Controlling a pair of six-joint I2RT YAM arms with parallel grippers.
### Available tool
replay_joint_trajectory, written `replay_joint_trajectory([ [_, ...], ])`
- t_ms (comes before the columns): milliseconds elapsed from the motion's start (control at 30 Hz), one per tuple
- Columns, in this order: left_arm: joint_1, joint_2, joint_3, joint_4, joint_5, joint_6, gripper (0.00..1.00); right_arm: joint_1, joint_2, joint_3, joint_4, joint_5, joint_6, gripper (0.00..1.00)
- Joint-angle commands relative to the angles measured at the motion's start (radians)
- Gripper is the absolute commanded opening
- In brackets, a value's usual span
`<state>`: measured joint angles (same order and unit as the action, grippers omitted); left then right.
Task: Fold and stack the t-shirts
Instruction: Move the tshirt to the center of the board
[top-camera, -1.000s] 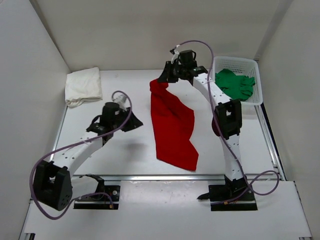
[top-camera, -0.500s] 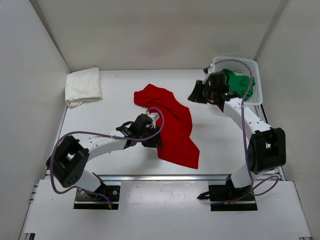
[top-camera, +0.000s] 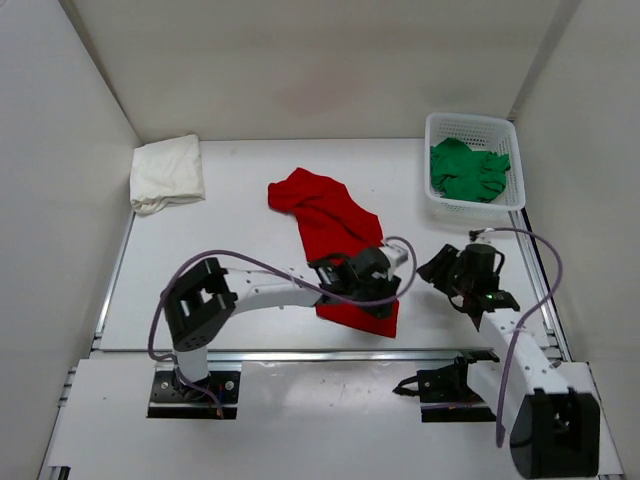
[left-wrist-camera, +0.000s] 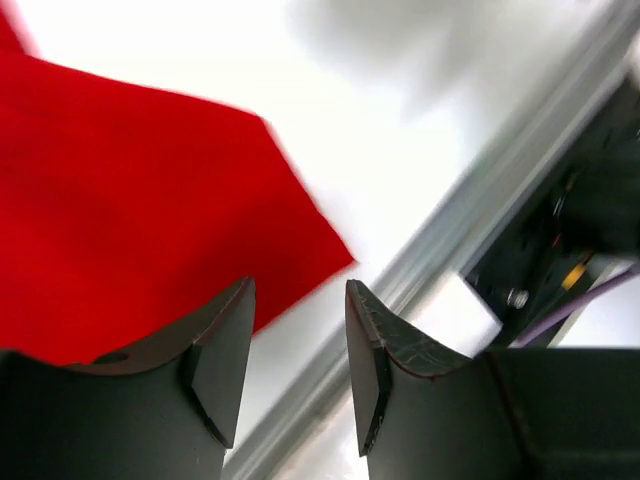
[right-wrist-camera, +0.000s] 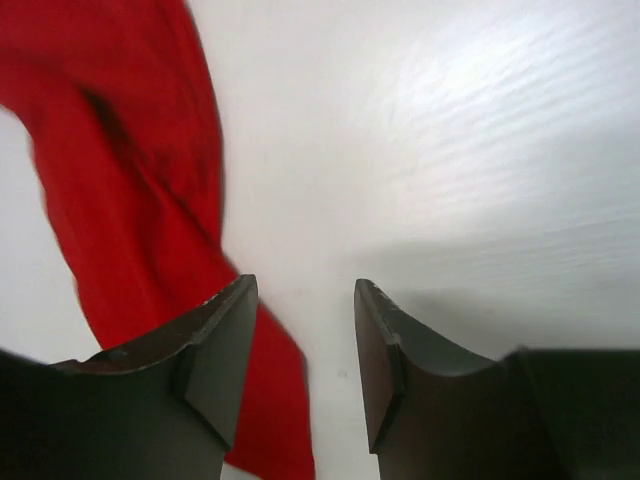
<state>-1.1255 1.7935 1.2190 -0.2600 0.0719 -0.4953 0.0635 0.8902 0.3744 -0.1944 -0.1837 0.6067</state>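
A folded white t-shirt (top-camera: 167, 173) lay at the bench's (top-camera: 240, 220) far left; a rumpled red t-shirt (top-camera: 330, 225) sprawled mid-bench. The left end effector (left-wrist-camera: 298, 300) hung released over its near corner, the right end effector (right-wrist-camera: 303, 295) parted and empty just beside, and a bunched green t-shirt (top-camera: 467, 170) filled the white mesh basket (top-camera: 470, 122).

plain white walls (top-camera: 300, 70) on three sides — white tabletop (top-camera: 230, 240), metal rail (top-camera: 300, 354) along its near edge

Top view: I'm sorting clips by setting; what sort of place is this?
Probably a robot lab bench: white walls box in the table, two arms bolted at its near edge, only shirts and a basket laid out.
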Motion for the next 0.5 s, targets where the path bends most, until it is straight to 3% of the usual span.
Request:
replay_joint_trajectory([
  [0, -0.083, 0.052, 0.059, -0.108, -0.07, 0.063, 0.52, -0.108, -0.131, 0.012, 0.021, 0.007, 0.024, 0.43],
  [167, -0.145, 0.122, 0.086, -0.113, -0.123, 0.063, 0.55, -0.218, -0.192, -0.009, 0.012, -0.084, 0.01, 0.43],
  [467, -0.143, 0.167, 0.12, -0.062, -0.1, 0.021, 0.58, -0.169, -0.212, -0.069, 0.05, -0.121, 0.033, 0.42],
])
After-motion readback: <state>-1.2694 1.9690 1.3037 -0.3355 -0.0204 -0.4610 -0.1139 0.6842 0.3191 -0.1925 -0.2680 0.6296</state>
